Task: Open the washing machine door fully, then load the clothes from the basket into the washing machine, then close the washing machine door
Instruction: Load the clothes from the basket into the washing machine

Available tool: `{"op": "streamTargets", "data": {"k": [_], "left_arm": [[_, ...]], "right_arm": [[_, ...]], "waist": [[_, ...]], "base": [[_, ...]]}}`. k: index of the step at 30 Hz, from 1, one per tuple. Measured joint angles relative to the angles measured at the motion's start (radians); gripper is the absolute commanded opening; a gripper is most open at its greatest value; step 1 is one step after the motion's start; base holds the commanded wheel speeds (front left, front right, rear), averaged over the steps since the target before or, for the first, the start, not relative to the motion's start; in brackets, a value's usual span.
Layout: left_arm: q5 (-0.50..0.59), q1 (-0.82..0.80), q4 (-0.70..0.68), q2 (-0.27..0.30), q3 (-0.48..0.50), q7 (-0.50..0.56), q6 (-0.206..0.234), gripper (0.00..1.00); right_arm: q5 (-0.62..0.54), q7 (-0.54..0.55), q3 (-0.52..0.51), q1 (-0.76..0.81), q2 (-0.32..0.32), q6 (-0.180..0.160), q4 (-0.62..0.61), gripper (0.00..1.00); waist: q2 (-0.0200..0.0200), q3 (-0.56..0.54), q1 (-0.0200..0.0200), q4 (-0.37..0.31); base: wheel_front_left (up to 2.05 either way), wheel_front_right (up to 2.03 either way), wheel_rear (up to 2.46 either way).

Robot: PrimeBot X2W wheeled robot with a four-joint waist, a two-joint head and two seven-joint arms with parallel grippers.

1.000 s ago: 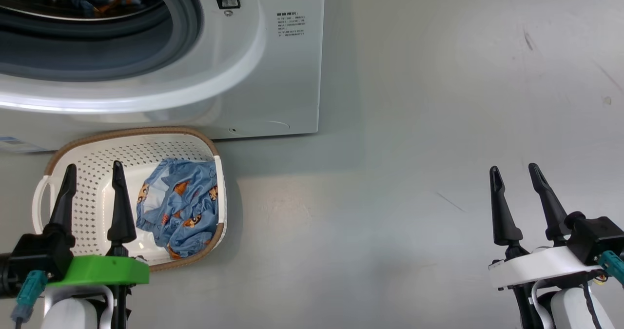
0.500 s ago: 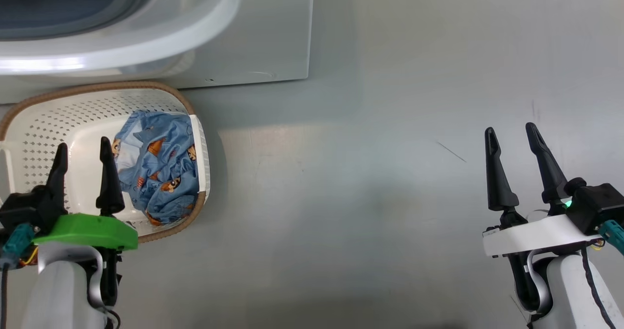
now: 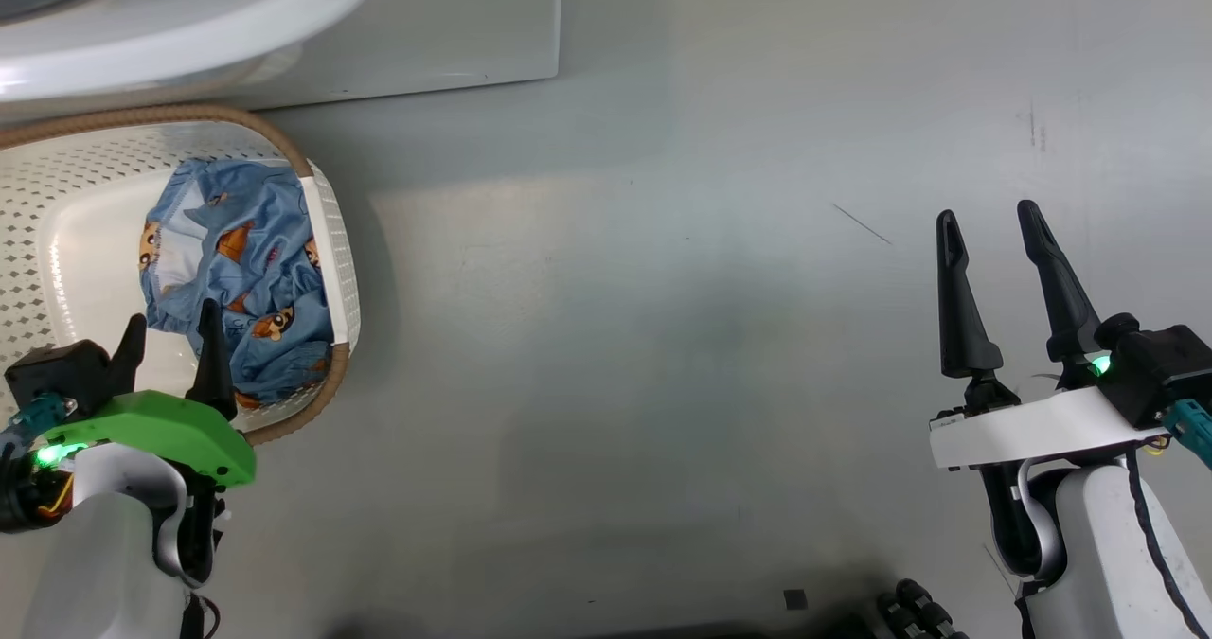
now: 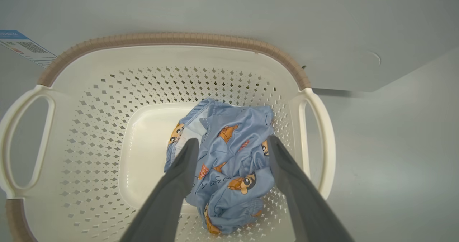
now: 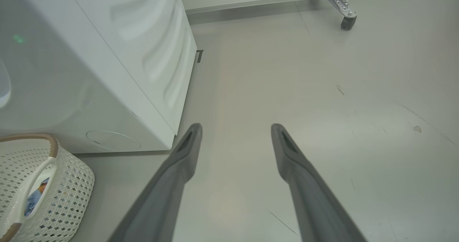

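The basket (image 3: 348,270) stands on the floor in front of the washing machine (image 3: 426,24); in the left wrist view its brown rim (image 4: 179,39) faces the machine. The light blue garment (image 3: 227,251) with orange-brown animals lies crumpled against its right wall. My left gripper (image 3: 170,317) hangs open over the basket, and its fingers straddle the garment (image 4: 233,156) from above, apart from it. My right gripper (image 3: 987,215) is open and holds nothing above bare floor, far right of the basket. The door and the cream cloth are out of view.
The machine's side panel (image 5: 107,55) fills the upper left of the right wrist view, with the basket (image 5: 64,184) at its foot. A blue label (image 4: 25,48) marks the machine's lower corner. A castor wheel (image 5: 348,21) stands far back on the grey floor (image 3: 663,336).
The head camera has tilted down, so the machine and the basket slid up and left in its picture. The left gripper has dipped toward the garment, its fingers now looking shorter. The right gripper stayed open.
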Motion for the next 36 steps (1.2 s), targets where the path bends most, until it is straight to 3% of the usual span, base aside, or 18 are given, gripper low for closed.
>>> {"op": "streamTargets", "data": {"k": [18,36], "left_arm": [[0.007,-0.164,0.150,0.103,-0.062,0.081,-0.008,1.00],[0.015,-0.273,0.249,0.136,-0.103,0.096,-0.009,1.00]], "right_arm": [[0.000,0.000,-0.003,-0.057,0.010,0.000,-0.005,1.00],[0.000,0.000,-0.004,-0.077,0.013,0.000,-0.008,1.00]], "waist": [[0.0000,0.134,-0.0001,-0.031],[0.0000,0.205,-0.0002,-0.039]], "base": [[0.00,0.00,0.00],[0.00,0.00,0.00]]}}
